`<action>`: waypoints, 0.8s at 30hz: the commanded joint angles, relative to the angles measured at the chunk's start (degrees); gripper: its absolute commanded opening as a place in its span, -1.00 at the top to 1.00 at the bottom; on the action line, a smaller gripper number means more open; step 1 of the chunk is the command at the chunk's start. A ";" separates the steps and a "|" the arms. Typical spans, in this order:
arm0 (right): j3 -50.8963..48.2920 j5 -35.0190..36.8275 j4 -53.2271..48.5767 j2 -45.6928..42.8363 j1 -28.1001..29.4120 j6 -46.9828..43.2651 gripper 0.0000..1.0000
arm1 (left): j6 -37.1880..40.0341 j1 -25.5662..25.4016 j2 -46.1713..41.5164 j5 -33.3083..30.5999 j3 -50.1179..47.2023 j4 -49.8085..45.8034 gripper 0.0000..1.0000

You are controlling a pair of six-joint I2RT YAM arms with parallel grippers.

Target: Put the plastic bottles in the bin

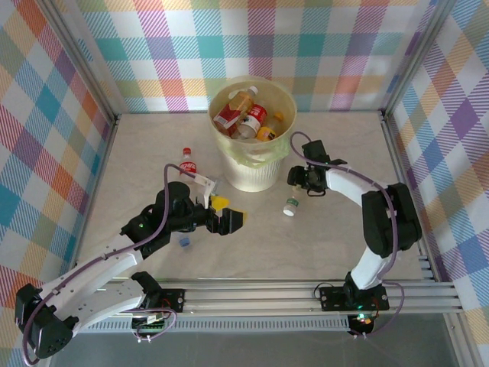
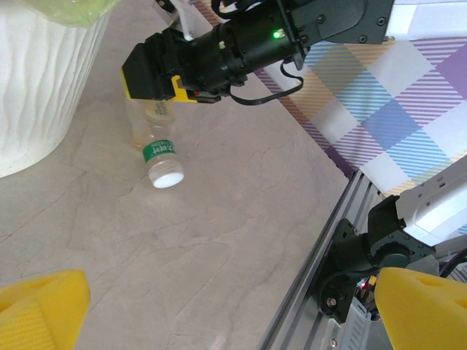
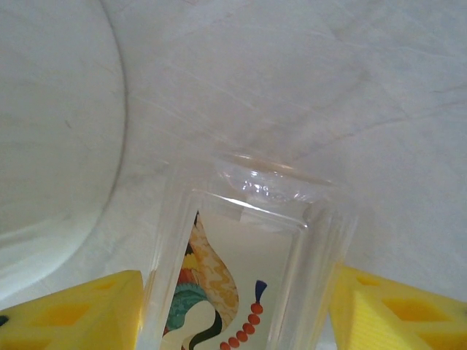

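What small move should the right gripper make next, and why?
Probably close the right gripper firmly on the clear bottle. The bottle lies on the table beside the bin, between both yellow fingers, but a firm grip is not clearly visible.

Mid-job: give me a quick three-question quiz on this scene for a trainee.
1. True or false: the left gripper holds a bottle.
2. The clear bottle between the right gripper's fingers has which cap? A red, B white, C blue.
3. What label colour has the red-capped bottle on the table left of the bin?
Key: 1 false, its jaws stand open and empty; 2 B; 3 red.
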 commanded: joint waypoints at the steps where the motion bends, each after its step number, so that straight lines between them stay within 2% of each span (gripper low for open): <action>1: -1.91 2.34 -3.72 -3.13 -1.03 -2.81 -0.30 | 1.12 -0.88 -0.11 -0.18 1.86 -0.05 -1.00; 6: -4.08 0.54 -5.53 -5.53 -2.93 -4.84 -0.41 | 1.24 -0.90 -0.14 -0.27 1.89 -0.14 -1.00; 13: -3.00 2.45 -11.05 -7.19 -3.78 -5.88 -0.66 | 1.21 -1.17 0.44 -0.12 1.79 0.64 -1.00; 18: -1.15 4.04 -14.09 -6.07 -3.77 -2.66 -0.68 | 1.22 -1.58 0.46 -0.27 1.79 0.76 -1.00; 24: 1.07 2.40 -14.09 -3.67 -3.78 0.71 -0.68 | 1.56 -2.09 0.74 0.08 2.09 0.73 -1.00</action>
